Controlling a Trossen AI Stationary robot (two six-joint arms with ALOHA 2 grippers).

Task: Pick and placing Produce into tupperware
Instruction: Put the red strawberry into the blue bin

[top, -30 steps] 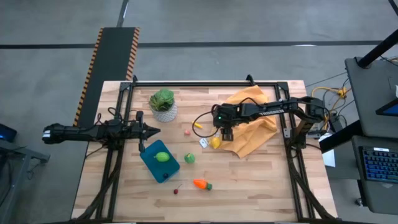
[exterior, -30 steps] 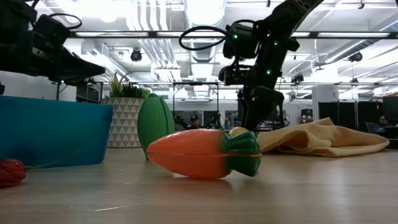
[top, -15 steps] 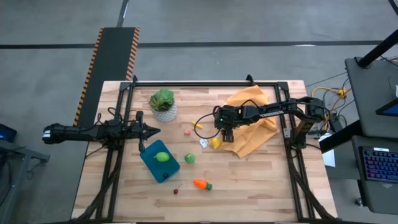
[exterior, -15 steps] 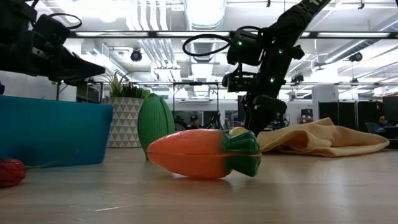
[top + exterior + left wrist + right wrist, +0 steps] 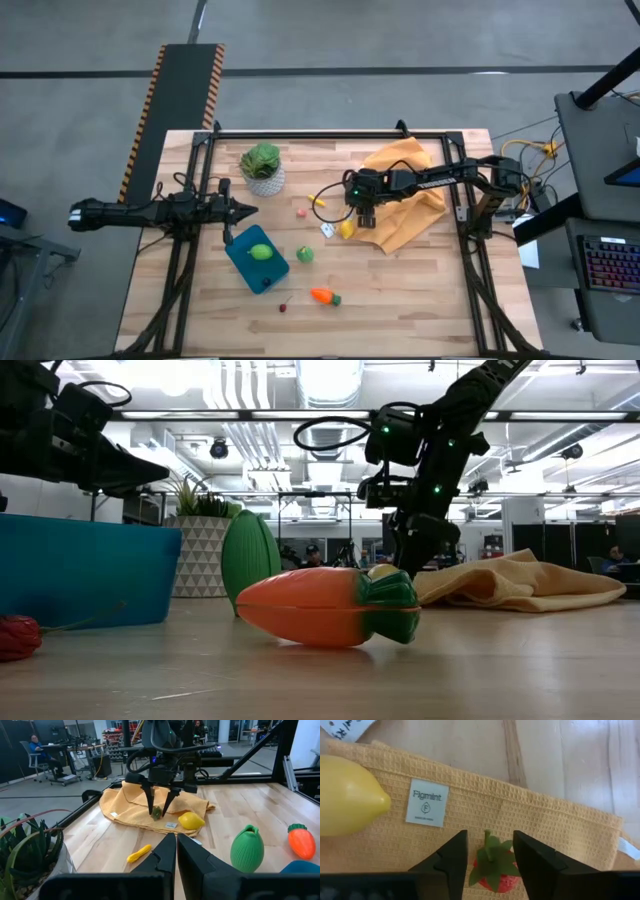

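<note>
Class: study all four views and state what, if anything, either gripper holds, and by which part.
Neither holds anything yet. The right gripper straddles a small strawberry on the orange cloth, fingers flanking its green top without clamping. The left gripper is shut and empty.

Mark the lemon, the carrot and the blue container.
lemon (image 5: pixel 191 820): left wrist view, middle of its yellow body.
carrot (image 5: pixel 300 607): low view, orange body, left of the green top.
blue container (image 5: pixel 242 262): high view, bare floor left of the lime inside.
</note>
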